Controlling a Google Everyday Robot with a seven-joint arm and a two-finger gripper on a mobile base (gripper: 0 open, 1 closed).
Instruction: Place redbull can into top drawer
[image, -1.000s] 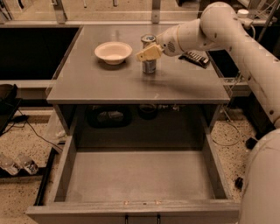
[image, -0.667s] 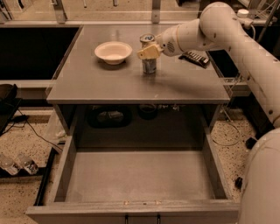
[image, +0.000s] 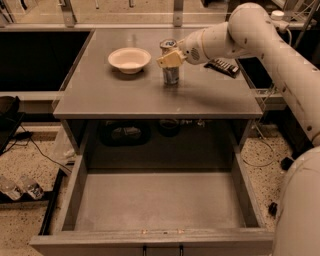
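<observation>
My gripper (image: 170, 58) is at the upper half of the redbull can (image: 171, 75), which stands upright on the countertop (image: 150, 93). My jaws press it. The top drawer (image: 155, 201) lies open well below me, and a white bowl (image: 129, 59) sits nearby.

A grey tabletop (image: 125, 95) carries three things. A white bowl (image: 129, 59) sits left of centre toward the back. The redbull can (image: 171, 76) stands upright just to the bowl's right, apart from it. A flat dark ribbed packet (image: 223, 66) lies near the right edge. The gripper (image: 170, 57) is at the can's upper part, reaching in from the right. Below the tabletop, the top drawer (image: 155, 202) stands pulled open, its flat bottom bare except for dark containers at the shaded back.
</observation>
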